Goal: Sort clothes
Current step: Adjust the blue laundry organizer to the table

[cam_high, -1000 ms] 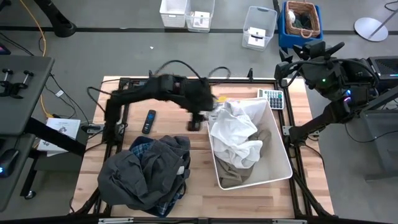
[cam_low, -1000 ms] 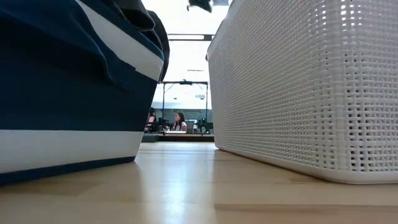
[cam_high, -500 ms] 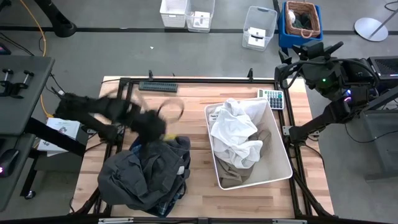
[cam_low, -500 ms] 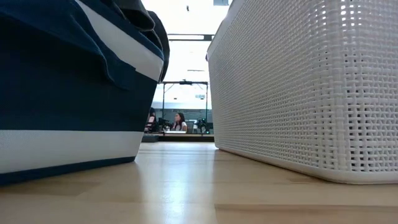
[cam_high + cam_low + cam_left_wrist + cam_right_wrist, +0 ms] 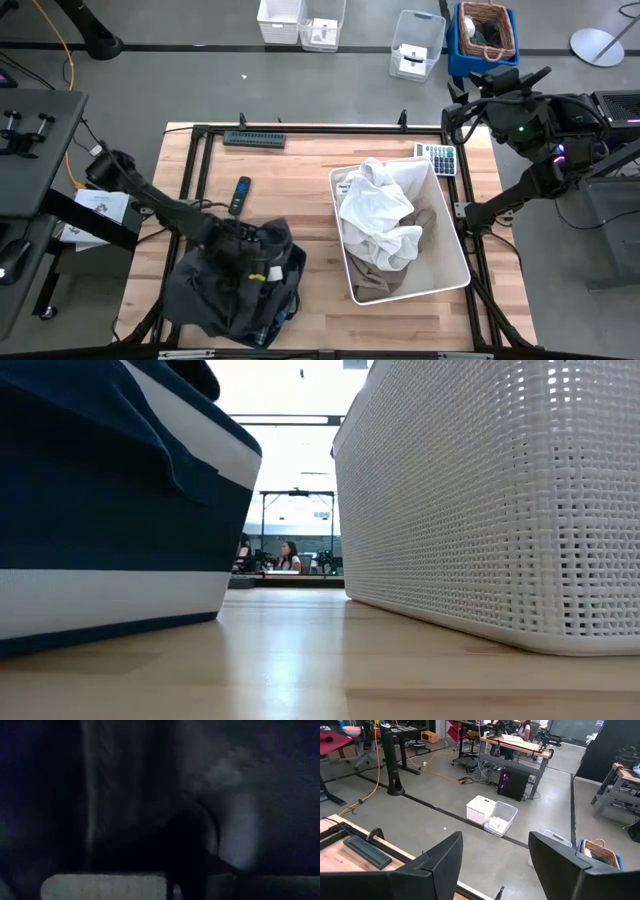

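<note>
A dark grey-black garment [image 5: 205,290] lies heaped over the navy bin [image 5: 100,510] at the table's near left. A blue plaid shirt edge [image 5: 285,303] peeks out beside it. My left gripper [image 5: 255,268] is shut and sunk into the heap's top; its wrist view shows only dark cloth [image 5: 125,795] close up. The white bin [image 5: 455,235] at centre right holds a white piece [image 5: 375,215] lying on a beige piece [image 5: 380,282]. My right gripper [image 5: 495,865] waits open, raised beyond the table's far right corner [image 5: 465,105]. My left gripper comes down from above, slanting toward the table's right, and presses into the top of the dark grey-black garment [image 5: 240,250] near the heap's far right part. The cloth folds hide the fingertips, so I cannot tell whether any cloth is caught between them.
A black remote [image 5: 240,195] lies on the wood just beyond the heap. A dark keyboard-like bar [image 5: 253,138] sits at the far edge, and a calculator [image 5: 437,157] at the white bin's far right corner. Bare wood lies between the two bins [image 5: 300,650].
My left arm has swung from beside the white bin's far left corner toward the table's near left and down into the dark heap. The dark cloth that stood above the navy bin's rim in the low view has sunk mostly out of sight.
</note>
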You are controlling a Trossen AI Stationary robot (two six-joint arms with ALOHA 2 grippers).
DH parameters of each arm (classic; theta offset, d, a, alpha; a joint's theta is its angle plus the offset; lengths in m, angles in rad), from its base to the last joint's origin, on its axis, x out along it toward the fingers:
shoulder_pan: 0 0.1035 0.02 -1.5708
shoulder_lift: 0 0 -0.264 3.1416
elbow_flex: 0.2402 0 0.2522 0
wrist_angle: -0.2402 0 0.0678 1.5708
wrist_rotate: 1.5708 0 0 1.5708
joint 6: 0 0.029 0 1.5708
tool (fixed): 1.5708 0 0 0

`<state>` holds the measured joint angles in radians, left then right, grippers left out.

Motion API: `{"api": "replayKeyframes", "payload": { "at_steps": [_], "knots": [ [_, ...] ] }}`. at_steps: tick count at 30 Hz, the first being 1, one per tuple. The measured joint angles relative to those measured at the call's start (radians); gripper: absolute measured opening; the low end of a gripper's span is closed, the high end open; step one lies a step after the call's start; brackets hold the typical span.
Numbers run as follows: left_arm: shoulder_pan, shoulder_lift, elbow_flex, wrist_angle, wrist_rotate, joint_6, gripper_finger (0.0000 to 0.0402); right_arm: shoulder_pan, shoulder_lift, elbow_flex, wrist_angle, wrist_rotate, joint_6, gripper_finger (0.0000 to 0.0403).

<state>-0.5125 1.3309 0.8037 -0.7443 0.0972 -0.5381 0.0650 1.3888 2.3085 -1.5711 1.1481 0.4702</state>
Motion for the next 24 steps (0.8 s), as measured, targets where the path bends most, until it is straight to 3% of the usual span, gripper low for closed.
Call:
{"api": "replayKeyframes", "payload": {
  "at_steps": [6, 13, 16, 24],
  "knots": [
    [0.153, 0.082, -0.11, 0.208, 0.037, -0.042, 0.0, 0.0, 0.0, 0.0, 0.0, 0.0, 0.048, 0.0222],
    [0.35, 0.092, -0.122, 0.313, -0.08, -0.197, 0.0, 0.0, 0.008, 0.0, 0.0, -0.001, 0.053, 0.0222],
    [0.431, 0.093, -0.123, 0.367, -0.084, -0.239, 0.0, 0.0, 0.014, 0.0, 0.0, -0.001, 0.052, 0.0222],
    [0.493, 0.03, -0.116, 0.371, 0.05, -0.094, 0.0, 0.0, 0.028, 0.0, 0.0, -0.01, 0.05, 0.0222]
  ]
}}
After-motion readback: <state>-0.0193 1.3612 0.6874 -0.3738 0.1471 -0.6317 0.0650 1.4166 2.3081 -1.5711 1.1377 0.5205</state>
